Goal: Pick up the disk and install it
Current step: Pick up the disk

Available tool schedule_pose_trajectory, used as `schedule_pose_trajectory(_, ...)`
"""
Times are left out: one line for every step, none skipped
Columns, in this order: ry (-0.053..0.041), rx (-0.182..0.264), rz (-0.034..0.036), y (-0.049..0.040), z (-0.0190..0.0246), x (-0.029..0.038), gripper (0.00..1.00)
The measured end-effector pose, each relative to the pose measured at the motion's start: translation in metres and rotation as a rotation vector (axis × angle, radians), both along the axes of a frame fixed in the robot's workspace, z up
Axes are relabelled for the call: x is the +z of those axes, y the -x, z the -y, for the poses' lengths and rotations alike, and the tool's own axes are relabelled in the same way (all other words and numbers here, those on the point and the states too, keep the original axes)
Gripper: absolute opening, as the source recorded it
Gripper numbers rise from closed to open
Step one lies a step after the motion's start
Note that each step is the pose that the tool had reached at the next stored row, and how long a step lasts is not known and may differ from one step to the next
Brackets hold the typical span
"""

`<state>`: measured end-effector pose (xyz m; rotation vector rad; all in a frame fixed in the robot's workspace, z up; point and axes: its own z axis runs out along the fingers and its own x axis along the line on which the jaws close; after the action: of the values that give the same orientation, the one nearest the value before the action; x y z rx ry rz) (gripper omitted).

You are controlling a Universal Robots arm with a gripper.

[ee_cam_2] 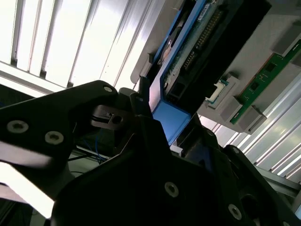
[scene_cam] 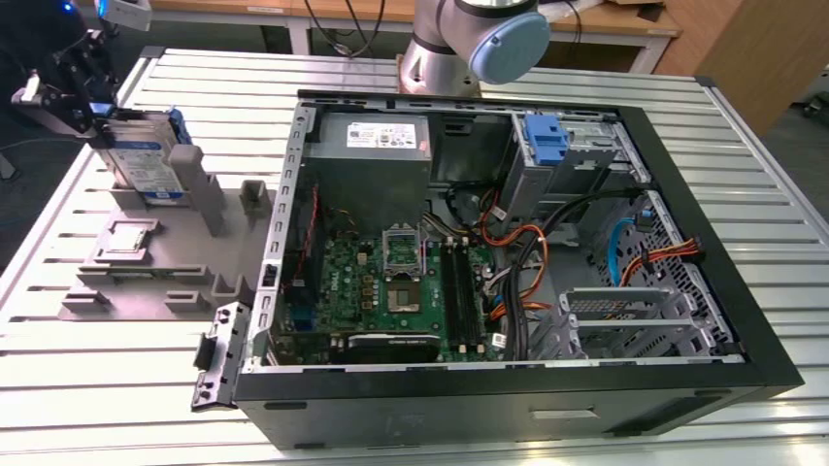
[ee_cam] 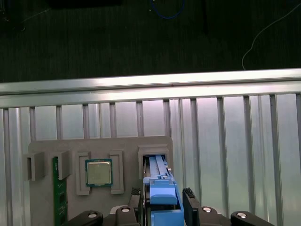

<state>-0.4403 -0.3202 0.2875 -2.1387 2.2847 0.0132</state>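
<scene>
Exterior view first: a wide desk (scene_cam: 764,175) of ribbed, silvery metal slats carries everything, with pale wooden furniture (scene_cam: 745,49) behind it; the first wrist view looks past the desk edge to a dark, matt floor (ee_cam: 117,42) where a thin blue cable (ee_cam: 167,12) lies. Biggest on the desk is an open black computer case (scene_cam: 492,408) lying on its side, showing a green circuit board (scene_cam: 388,282), a boxy grey power supply (scene_cam: 369,136), bundled orange and black wires, and an upright blue plastic latch (scene_cam: 547,141). Behind the case rises the arm's round grey base (scene_cam: 480,39) with a light blue cap. Toward the exterior view's left of the case sits a flat grey plastic holder (scene_cam: 143,282) with blocky raised slots. The disk (scene_cam: 146,160), a flat silver rectangle with a white-and-blue label and blue plastic bracket, stands on edge in one of those slots, away from the case. The black claw (scene_cam: 91,102) hangs at the disk's upper end. In the first wrist view the claw (ee_cam: 162,194) is spread, its two dark fingers (ee_cam: 188,194) flanking the blue bracket with slim gaps on both sides. Beside the disk's slot lie a square processor chip (ee_cam: 98,172) with a dull metal lid and a narrow green memory stick (ee_cam: 59,193).
</scene>
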Motion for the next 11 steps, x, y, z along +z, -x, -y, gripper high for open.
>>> schedule_pose_trajectory(0.0000, 0.000, 0.0000, 0.0000, 0.0000, 0.0000, 0.49)
schedule_pose_trajectory(0.0000, 0.000, 0.0000, 0.0000, 0.0000, 0.0000, 0.42)
schedule_pose_trajectory(0.0000, 0.000, 0.0000, 0.0000, 0.0000, 0.0000, 0.42)
schedule_pose_trajectory(0.0001, 0.000, 0.0000, 0.0000, 0.0000, 0.0000, 0.42)
schedule_pose_trajectory(0.0001, 0.000, 0.0000, 0.0000, 0.0000, 0.0000, 0.42)
schedule_pose_trajectory(0.0001, 0.000, 0.0000, 0.0000, 0.0000, 0.0000, 0.42)
schedule_pose_trajectory(0.0001, 0.000, 0.0000, 0.0000, 0.0000, 0.0000, 0.42)
schedule_pose_trajectory(0.0002, 0.000, 0.0000, 0.0000, 0.0000, 0.0000, 0.42)
schedule_pose_trajectory(0.0006, 0.000, 0.0000, 0.0000, 0.0001, 0.0000, 0.42)
schedule_pose_trajectory(0.0011, 0.000, -0.0001, 0.0000, 0.0002, 0.0000, 0.42)
schedule_pose_trajectory(0.0014, 0.000, 0.0000, 0.0000, 0.0004, 0.0000, 0.42)
